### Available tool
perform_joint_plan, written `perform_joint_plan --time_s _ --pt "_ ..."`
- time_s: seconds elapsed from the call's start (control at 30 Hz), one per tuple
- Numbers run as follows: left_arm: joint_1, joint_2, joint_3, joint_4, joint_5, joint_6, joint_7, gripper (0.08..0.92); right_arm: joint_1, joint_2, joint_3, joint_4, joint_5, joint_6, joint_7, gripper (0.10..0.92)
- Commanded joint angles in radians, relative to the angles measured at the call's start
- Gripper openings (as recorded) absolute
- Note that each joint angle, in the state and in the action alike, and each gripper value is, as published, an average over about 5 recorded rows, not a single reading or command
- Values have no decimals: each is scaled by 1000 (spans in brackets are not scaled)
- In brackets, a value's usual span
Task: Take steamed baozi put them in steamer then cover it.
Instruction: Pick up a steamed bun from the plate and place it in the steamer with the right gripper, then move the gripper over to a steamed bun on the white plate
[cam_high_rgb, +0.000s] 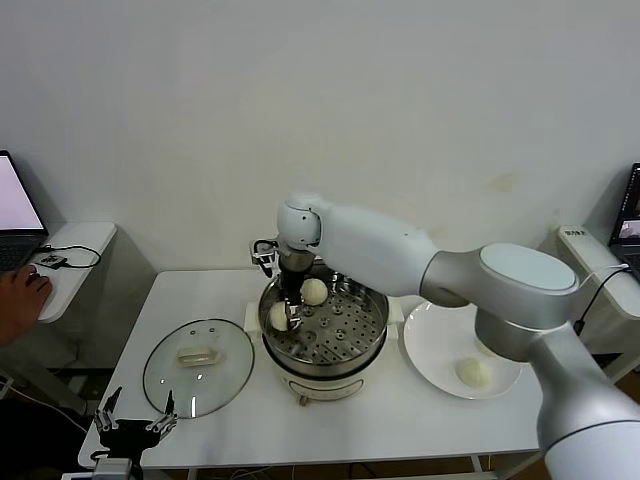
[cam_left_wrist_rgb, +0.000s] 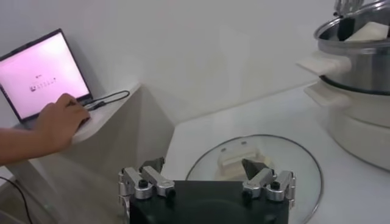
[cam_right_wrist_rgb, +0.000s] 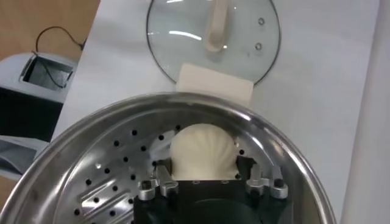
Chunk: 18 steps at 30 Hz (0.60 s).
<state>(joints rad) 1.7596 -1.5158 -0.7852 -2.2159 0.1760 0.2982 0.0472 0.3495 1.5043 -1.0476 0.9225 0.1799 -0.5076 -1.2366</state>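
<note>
Nearest to you, at the surface's front left corner, your left hand waits parked with its fingers spread wide and nothing between them. Just ahead of it lies the lid, flat on the surface with its cream handle up. That spot makes sense: it is close to this hand, and clear of the pot while loading goes on.

Your right hand is reaching down inside the steamer, low over the perforated tray. A bun sits between its fingers on the tray. The fingers look parted rather than clamped, so I judge the bun is being let go, though whether the pads touch it I cannot tell. In the head view this bun lies by the steamer's left wall, and a second bun rests farther back on the tray, apart from it. Spreading them over the holes probably leaves room for more.

Two more buns remain on the white plate, to the right of the steamer and within your right arm's reach. I see four buns in all; the fourth is partly hidden behind the arm.

No brand, label or readable writing shows on the steamer, lid or plate. A laptop at the far left has a pink screen with a small line of text, too small to read; a person's hand rests on it.
</note>
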Motion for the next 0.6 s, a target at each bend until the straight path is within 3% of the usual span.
perform_joint_plan --time_s 0.03,0.37,0.6 --pt "0 -3 4 -6 1 1 2 823 6 -58 27 45 2 -2 8 814" --pt "-1 -4 13 -15 4 6 10 823 163 -479 49 420 32 24 -43 823" --pt "7 -4 20 -16 6 9 13 823 163 -757 120 547 58 60 -78 823"
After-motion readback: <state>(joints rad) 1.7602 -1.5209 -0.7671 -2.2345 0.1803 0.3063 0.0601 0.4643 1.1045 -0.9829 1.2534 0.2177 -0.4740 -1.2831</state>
